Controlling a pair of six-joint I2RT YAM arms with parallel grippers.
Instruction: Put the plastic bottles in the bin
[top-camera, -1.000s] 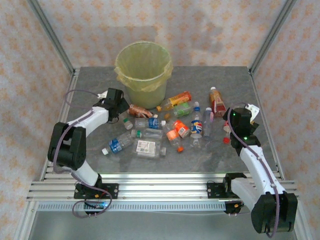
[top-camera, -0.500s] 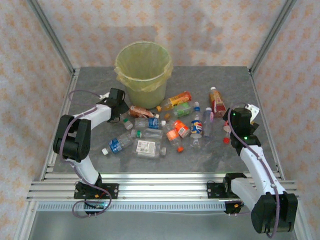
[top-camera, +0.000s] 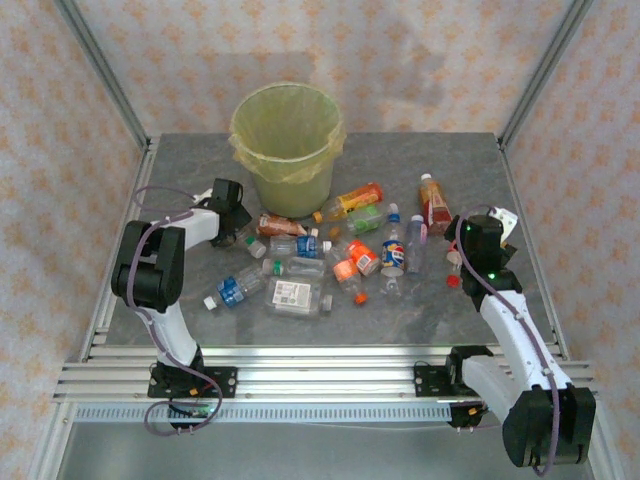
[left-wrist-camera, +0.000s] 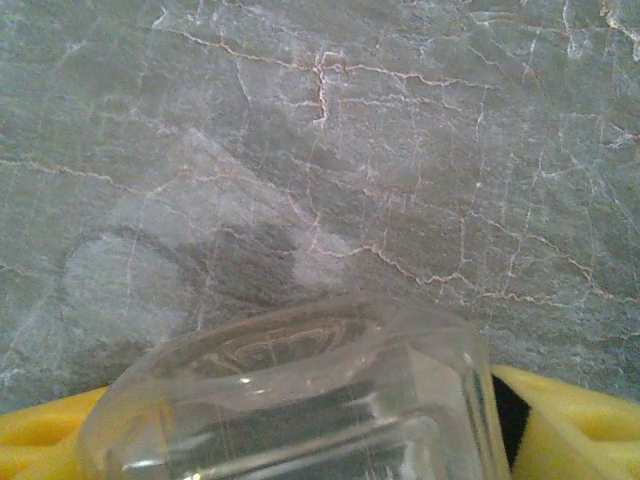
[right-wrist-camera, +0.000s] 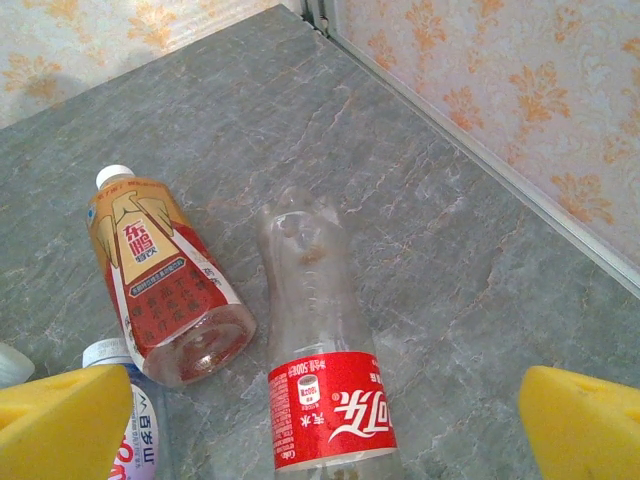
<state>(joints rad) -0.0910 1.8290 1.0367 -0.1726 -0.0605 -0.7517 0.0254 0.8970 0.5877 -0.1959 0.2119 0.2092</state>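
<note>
My left gripper (top-camera: 238, 208) is low on the table beside the bin (top-camera: 287, 150), a pale yellow-green bucket lined with a bag. Its yellow pads (left-wrist-camera: 570, 430) hold the base of a clear bottle (left-wrist-camera: 300, 400), which fills the space between them. In the top view this is the clear bottle with a green cap. My right gripper (right-wrist-camera: 325, 440) stands open over a clear bottle with a red label (right-wrist-camera: 330, 410) lying between its yellow fingers (right-wrist-camera: 60, 425) without touching them. Beside it lies an orange-and-red labelled bottle (right-wrist-camera: 165, 275). Several more plastic bottles (top-camera: 330, 262) lie scattered mid-table.
Metal frame posts and patterned walls enclose the grey stone-look table (top-camera: 420, 160). The table's right edge and rail (right-wrist-camera: 470, 150) run close to my right gripper. Bare table lies behind the bin and along the near edge (top-camera: 330, 330).
My left arm has folded in and its gripper has narrowed around the bottle's base by the bin. The right arm has not moved.
</note>
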